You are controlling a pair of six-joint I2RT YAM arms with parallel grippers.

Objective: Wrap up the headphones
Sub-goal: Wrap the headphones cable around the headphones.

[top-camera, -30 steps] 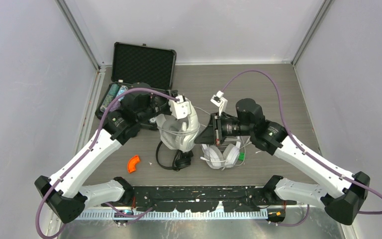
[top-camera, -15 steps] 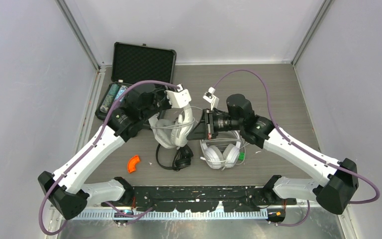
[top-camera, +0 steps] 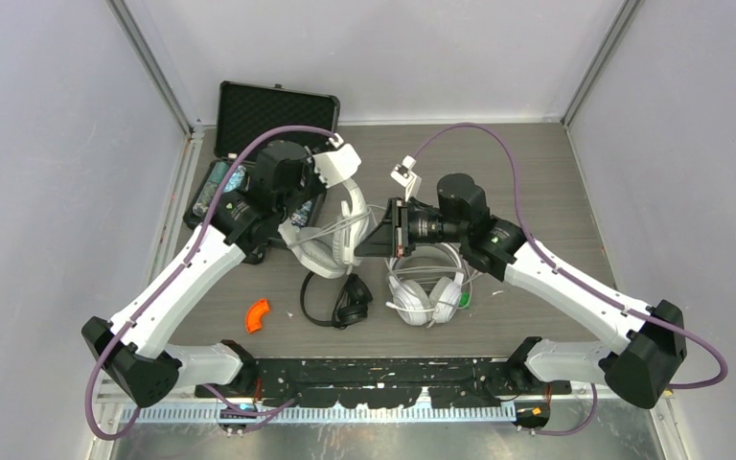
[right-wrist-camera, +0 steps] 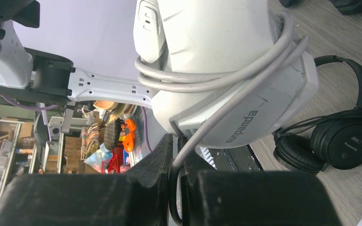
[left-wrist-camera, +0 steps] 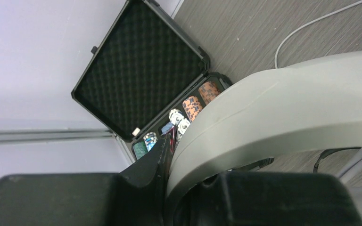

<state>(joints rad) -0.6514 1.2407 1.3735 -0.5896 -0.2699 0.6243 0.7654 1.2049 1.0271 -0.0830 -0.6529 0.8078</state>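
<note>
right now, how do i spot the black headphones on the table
Look at the middle of the table's near edge. The black headphones lie there, just left of a white headset. They are the only slim black pair.

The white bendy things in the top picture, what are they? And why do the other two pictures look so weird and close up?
They are two robot arms bolted to a table, seen by a camera above. Each arm ends in a two-finger pincher with a tiny camera beside it, and the two close-up pictures come from those. The left gripper pinches the band of a white headset, held up above the table. The right gripper pinches its pale cord, which loops around the headset. On the table lie a second white headset, a black headset, a small orange piece and an open black case.
</note>
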